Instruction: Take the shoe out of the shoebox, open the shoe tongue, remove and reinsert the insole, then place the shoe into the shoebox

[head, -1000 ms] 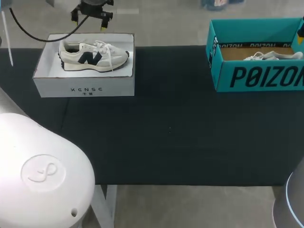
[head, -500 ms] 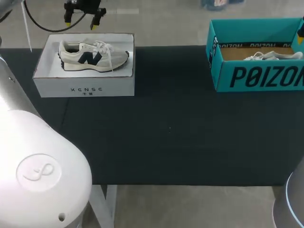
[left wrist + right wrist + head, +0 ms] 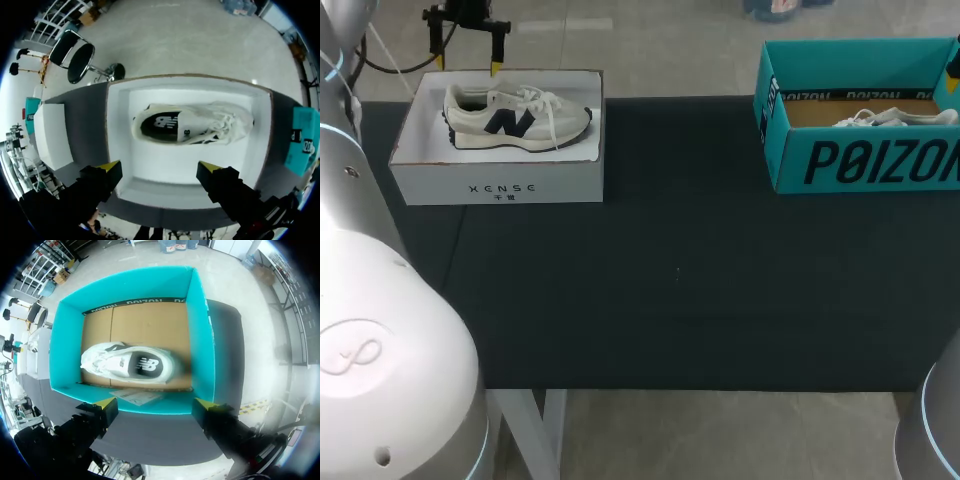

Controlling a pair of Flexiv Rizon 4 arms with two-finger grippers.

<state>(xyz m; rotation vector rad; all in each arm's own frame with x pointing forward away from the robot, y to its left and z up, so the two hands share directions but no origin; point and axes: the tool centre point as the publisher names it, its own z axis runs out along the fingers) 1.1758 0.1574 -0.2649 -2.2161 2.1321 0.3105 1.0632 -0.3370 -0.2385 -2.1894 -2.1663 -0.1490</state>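
Because the cream shoe (image 3: 192,125), upright in the white shoebox (image 3: 430,175), is judged light with a soft upper, a hold at the stiffer heel collar is advised. Fingers are spread apart on the left gripper (image 3: 159,170) above it and on the right gripper (image 3: 155,405) over the teal shoebox (image 3: 200,330).

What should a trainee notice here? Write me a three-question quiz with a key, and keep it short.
1. True or false: the left gripper is shut on the shoe in the white shoebox.
2. The teal shoebox holds: A) a white shoe, B) a black boot, C) nothing.
3. Fill in: the right gripper hangs over the teal shoebox with its fingers ____.
Key: 1 false, it is open and touches nothing; 2 A; 3 open.
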